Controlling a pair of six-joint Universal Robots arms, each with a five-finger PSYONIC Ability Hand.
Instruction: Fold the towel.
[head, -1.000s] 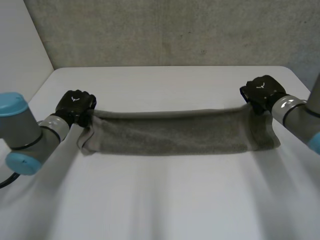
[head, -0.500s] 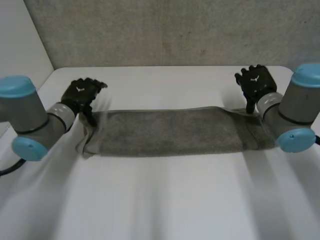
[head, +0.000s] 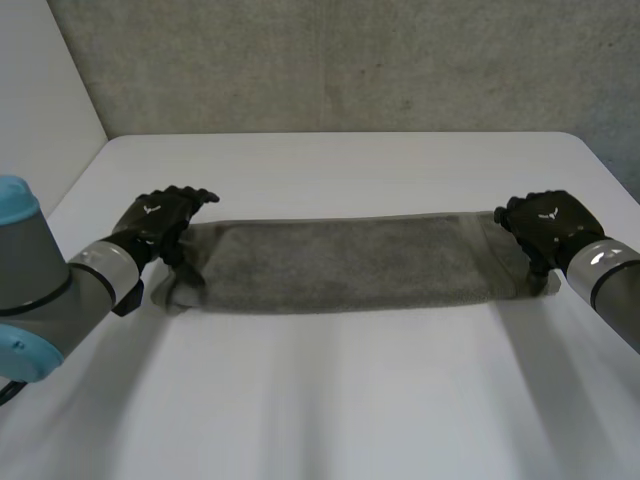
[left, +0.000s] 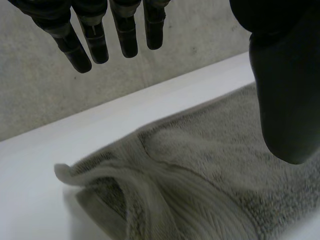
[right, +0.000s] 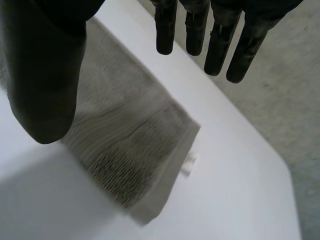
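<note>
A grey towel (head: 350, 262) lies folded into a long narrow strip across the white table (head: 330, 400). My left hand (head: 160, 218) hovers over the strip's left end, fingers straight and apart from the thumb, holding nothing. In the left wrist view the towel's rumpled end (left: 190, 175) lies below the straight fingers (left: 100, 35). At the strip's right end my right hand (head: 548, 225) is open too. The right wrist view has the towel's corner (right: 135, 150), with a small white label, under the spread fingers (right: 220, 45).
A grey concrete wall (head: 350, 60) rises behind the table's far edge. A pale wall (head: 40, 90) stands at the left.
Both hands opened and let go of the towel, which dropped flat onto the table. The hands then drew back toward the near side, over the strip's two ends.
</note>
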